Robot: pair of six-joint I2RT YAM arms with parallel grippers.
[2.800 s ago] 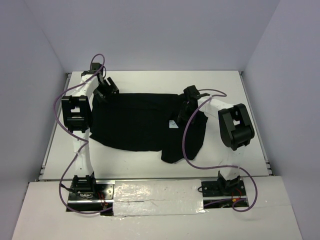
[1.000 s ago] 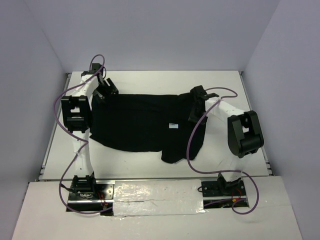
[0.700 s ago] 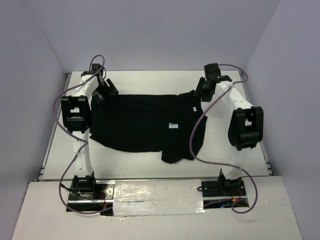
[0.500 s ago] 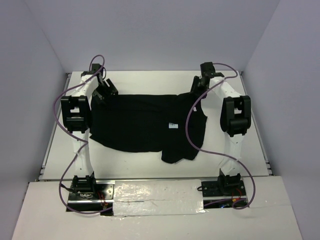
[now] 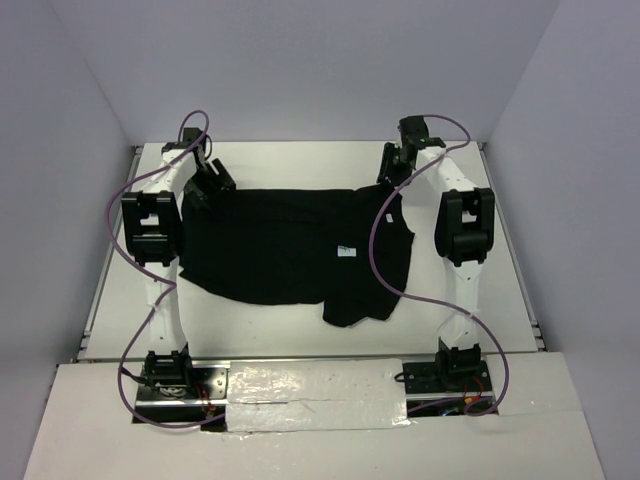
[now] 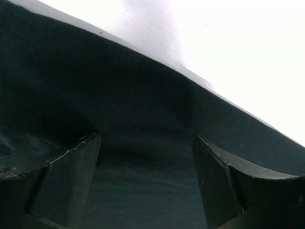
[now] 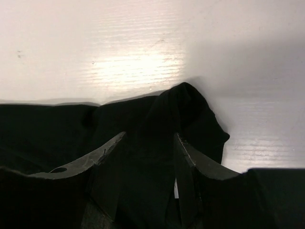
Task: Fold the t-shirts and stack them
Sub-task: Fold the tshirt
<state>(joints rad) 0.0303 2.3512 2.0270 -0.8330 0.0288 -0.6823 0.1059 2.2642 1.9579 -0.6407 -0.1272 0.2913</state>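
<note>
Soft black t-shirt (image 5: 290, 245) lies rumpled; left gripper (image 6: 145, 138) and right gripper (image 7: 149, 135) both gape, unclenched.

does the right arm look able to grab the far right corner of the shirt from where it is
Probably yes: the right tool hangs right over that corner of the shirt, jaws apart, nothing in between.

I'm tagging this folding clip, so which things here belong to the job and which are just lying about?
Part of the job: black t-shirt; left gripper and right gripper, at its far corners.
Just there: purple cables; white table; shiny strip between the arm bases.
</note>
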